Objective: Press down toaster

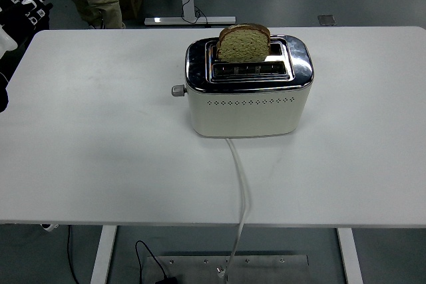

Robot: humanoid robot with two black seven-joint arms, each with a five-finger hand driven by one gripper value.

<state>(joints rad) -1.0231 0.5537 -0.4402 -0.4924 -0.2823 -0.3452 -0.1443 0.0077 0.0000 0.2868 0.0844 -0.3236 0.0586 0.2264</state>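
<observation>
Lever (178,90) on toaster (248,88) left end, frame centre | left hand (23,1) upper left, fingers spread, empty, nearer | right unseen

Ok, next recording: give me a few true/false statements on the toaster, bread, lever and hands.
1. A slice of bread stands up out of the toaster. True.
2. The left hand is touching the lever. False: it is at the picture's top left corner, far from the toaster.
3. The lever is on the toaster's left end. True.
4. The cord runs off the table's far edge. False: it goes over the near edge.
5. The right hand rests beside the toaster. False: it is not in view.
</observation>
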